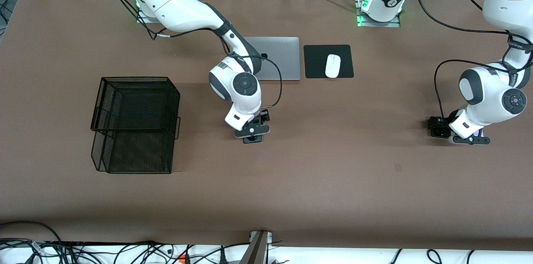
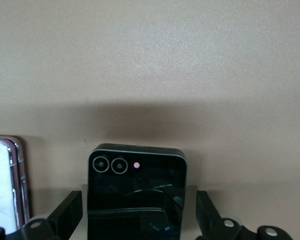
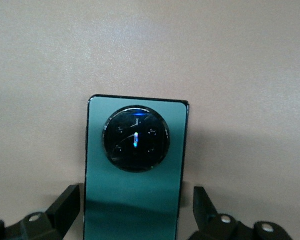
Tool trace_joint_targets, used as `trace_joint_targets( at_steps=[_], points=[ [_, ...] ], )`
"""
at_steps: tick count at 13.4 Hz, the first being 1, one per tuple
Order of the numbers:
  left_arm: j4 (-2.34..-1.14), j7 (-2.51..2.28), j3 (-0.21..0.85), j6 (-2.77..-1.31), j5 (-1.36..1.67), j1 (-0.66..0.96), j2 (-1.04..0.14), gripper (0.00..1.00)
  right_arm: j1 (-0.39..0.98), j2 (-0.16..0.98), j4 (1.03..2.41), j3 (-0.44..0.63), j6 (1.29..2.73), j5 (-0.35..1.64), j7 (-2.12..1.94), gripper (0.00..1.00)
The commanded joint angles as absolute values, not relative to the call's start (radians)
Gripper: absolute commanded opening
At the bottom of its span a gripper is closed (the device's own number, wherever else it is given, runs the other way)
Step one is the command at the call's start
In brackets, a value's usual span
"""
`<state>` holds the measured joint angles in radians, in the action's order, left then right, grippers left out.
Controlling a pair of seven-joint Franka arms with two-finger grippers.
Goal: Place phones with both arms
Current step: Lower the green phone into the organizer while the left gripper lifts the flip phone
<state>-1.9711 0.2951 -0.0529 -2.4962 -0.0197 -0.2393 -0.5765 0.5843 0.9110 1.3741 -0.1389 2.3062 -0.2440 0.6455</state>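
The dark-green phone (image 3: 135,170) with its round black camera ring lies flat mid-table; one end shows under the right wrist (image 1: 252,139). My right gripper (image 3: 135,215) is open and low over it (image 1: 255,124), a finger (image 3: 65,207) on each side with a gap. The small black phone (image 2: 136,192) lies flat at the left arm's end of the table. My left gripper (image 2: 137,220) is open astride it (image 1: 458,133), fingers (image 2: 69,212) clear of its edges. The wrist hides this phone in the front view. The lilac-white phone (image 2: 4,185) lies beside it (image 1: 480,133).
A black wire-mesh basket (image 1: 135,124) stands toward the right arm's end of the table. A silver laptop (image 1: 277,58) and a white mouse (image 1: 332,65) on a black pad (image 1: 316,62) lie nearer the robots' bases.
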Motion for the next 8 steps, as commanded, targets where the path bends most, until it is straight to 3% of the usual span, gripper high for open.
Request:
trace_joint_targets(
  at_steps=[1, 3, 5, 7, 8],
  points=[
    [-1.99, 0.299, -0.043, -2.531, 0.0, -0.255, -0.583, 1.0, 0.588, 0.917, 1.376, -0.137, 2.333, -0.262, 0.641, 0.98],
    [-1.988, 0.299, -0.043, -2.531, 0.0, -0.255, -0.584, 1.0, 0.588, 0.917, 1.384, -0.135, 2.338, -0.276, 0.641, 0.86],
    [-1.987, 0.307, -0.041, -2.533, -0.002, -0.256, -0.594, 0.98, 0.588, 0.914, 1.387, -0.133, 2.336, -0.281, 0.647, 0.38],
    [-1.99, 0.311, -0.023, -2.572, 0.0, -0.256, -0.594, 0.94, 0.588, 0.907, 1.385, -0.133, 2.333, -0.281, 0.647, 0.21],
    [-1.99, 0.314, -0.021, -2.579, -0.002, -0.256, -0.594, 0.8, 0.584, 0.89, 1.384, -0.127, 2.326, -0.279, 0.643, 0.15]
  ],
)
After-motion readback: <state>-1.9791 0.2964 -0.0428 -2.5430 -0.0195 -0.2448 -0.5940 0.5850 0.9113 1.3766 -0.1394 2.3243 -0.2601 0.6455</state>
